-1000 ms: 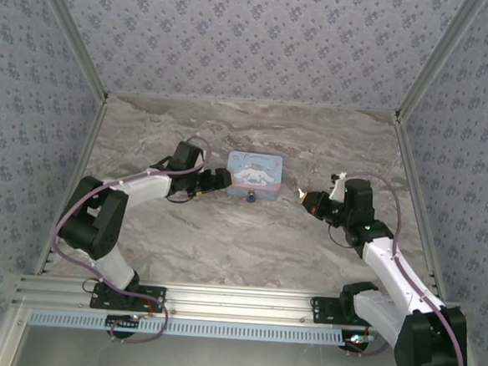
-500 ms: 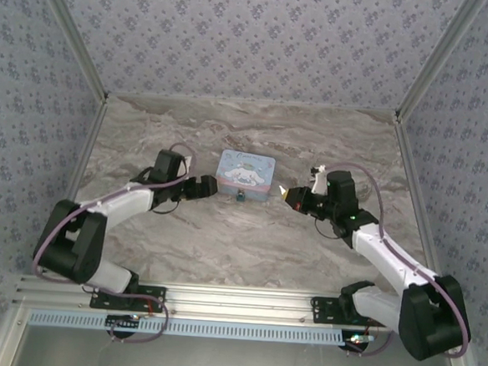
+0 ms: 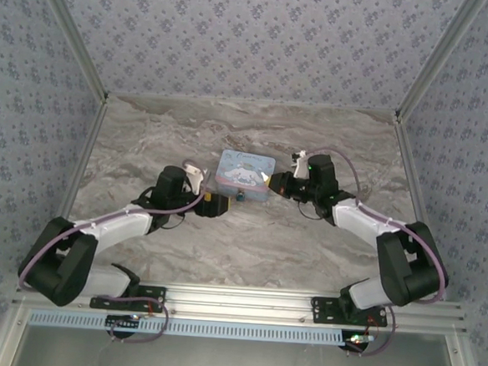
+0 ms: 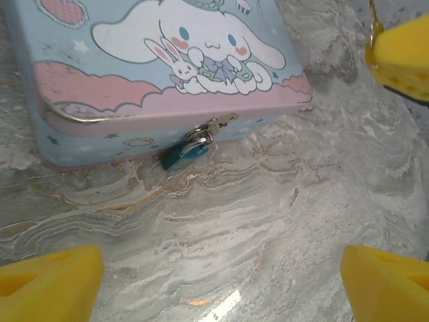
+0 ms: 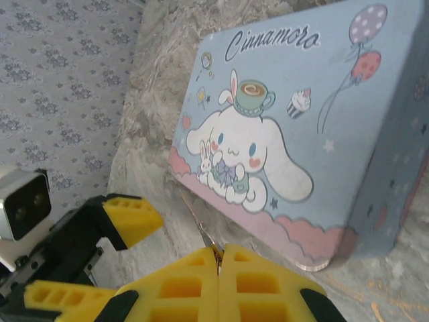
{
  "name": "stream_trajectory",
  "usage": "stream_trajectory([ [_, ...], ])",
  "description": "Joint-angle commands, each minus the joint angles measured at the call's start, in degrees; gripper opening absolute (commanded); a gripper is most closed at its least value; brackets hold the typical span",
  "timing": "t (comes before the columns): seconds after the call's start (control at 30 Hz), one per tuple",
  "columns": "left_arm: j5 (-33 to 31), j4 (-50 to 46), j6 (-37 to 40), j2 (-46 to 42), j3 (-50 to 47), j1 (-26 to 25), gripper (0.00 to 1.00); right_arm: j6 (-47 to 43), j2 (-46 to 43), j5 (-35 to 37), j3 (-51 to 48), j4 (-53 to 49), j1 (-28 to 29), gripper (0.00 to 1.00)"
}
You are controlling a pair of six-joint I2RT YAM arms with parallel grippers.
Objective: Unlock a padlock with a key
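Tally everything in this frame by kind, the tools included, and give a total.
tin box: 1
padlock: 1
key: 1
tools: 2, left tool and right tool
Total: 5

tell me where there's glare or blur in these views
Left wrist: a bright glare patch on the grey marbled tabletop near the bottom edge, the small blue-teal padlock reasonably sharp. Right wrist: lettering on the pale blue cartoon-printed tin box reads clearly. Top external: even light, padlock too small for detail.
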Motion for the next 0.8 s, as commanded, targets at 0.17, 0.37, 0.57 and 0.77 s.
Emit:
stream_trajectory([
  [0.17,2.79,7.15,1.43,5.3,0.33,-1.95,0.88,-1.08,7.43,-2.12,5.6,1.53,0.16,0.0],
  [0.37,4.14,9.39,1.9,9.24,0.93,-2.28,0.86,-1.41,10.95,-2.0,6.36,1.48,0.21,0.0],
  [0.57,5.6,13.99,2.07,13.68,1.71,-2.38,0.83,-2.11,12.47,-0.67,6.12,-1.27,0.33,0.0],
  [0.77,3.74,15.14,3.82,17.44,4.61,-2.32,0.79,-2.21,13.0,0.86,5.69,-4.93,0.74,0.0],
])
